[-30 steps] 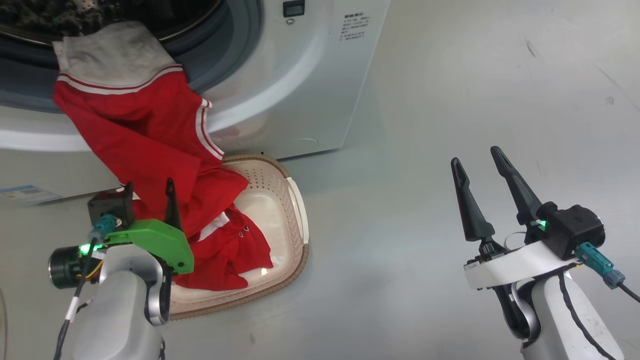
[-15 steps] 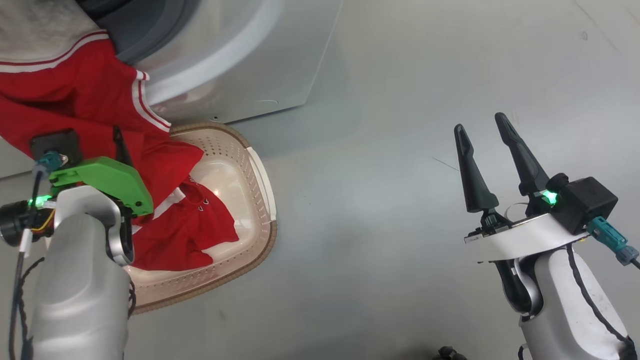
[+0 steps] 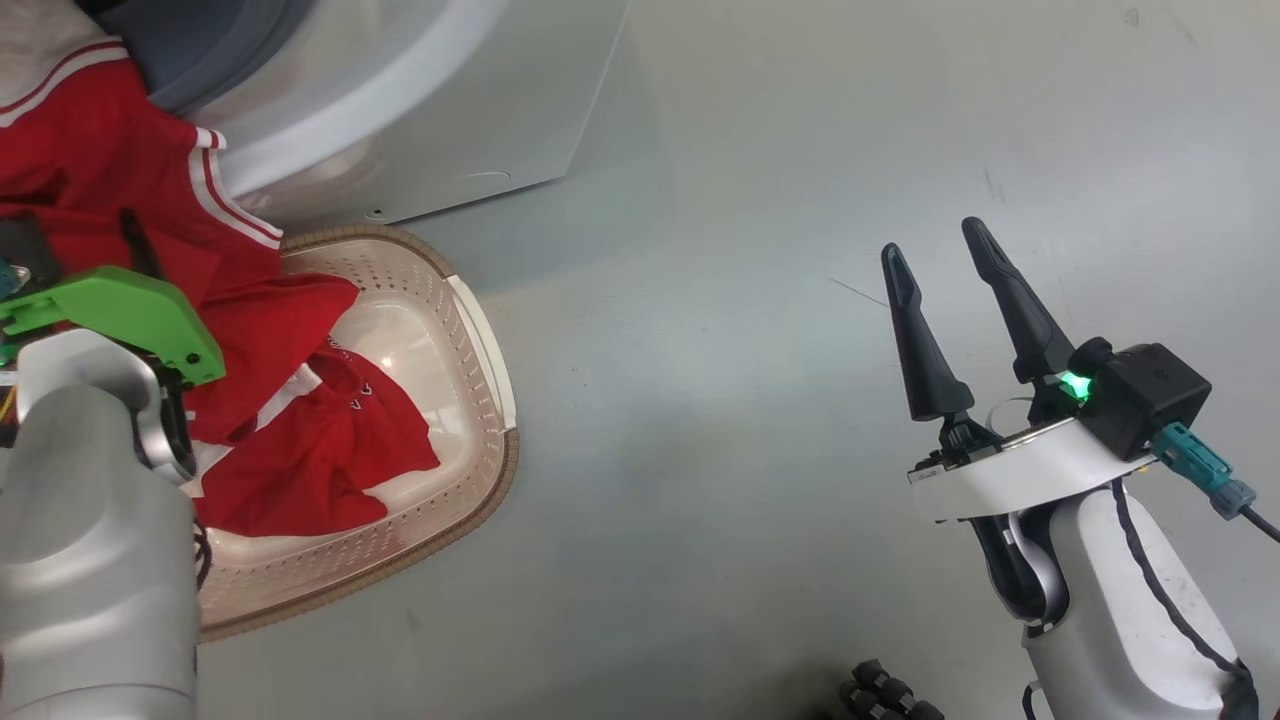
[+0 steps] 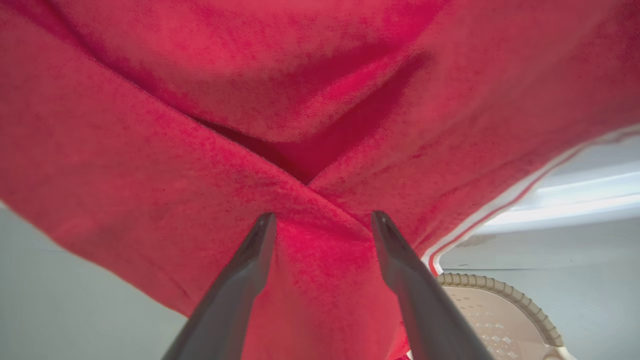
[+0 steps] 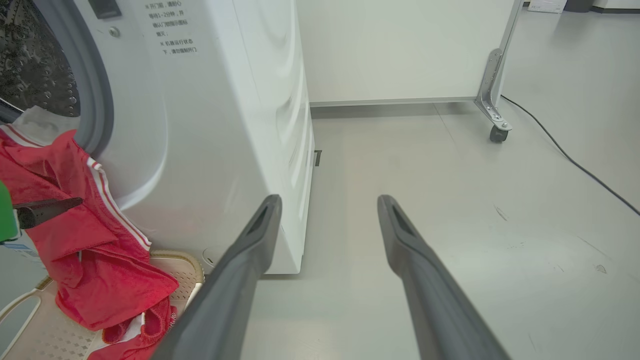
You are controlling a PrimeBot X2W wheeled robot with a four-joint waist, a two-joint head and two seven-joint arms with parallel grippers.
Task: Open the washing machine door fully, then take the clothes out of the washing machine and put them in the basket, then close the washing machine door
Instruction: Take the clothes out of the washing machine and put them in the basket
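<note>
The white washing machine (image 3: 420,110) fills the upper left of the head view, and its steel drum (image 5: 30,60) stands open in the right wrist view. Its door is out of view. Red clothes (image 3: 110,180) with white stripes hang from the opening down into the cream basket (image 3: 480,330) on the floor, where more red cloth (image 3: 310,450) lies bunched. My left gripper (image 4: 322,220) is open, its tips right against the hanging red cloth (image 4: 300,125), with nothing pinched; one dark finger (image 3: 130,240) shows above the green cover. My right gripper (image 3: 940,260) hangs open and empty over bare floor, far right of the basket.
The grey floor spreads right of the basket. A white partition on a metal leg with a caster (image 5: 495,132) stands behind the machine, and a black cable (image 5: 575,162) runs across the floor at the right. A small black ribbed part (image 3: 880,690) shows at the bottom edge.
The head camera has swung, so the machine, clothes and basket slid left and up in the picture. Both grippers stay open; the left one stays at the hanging red cloth.
</note>
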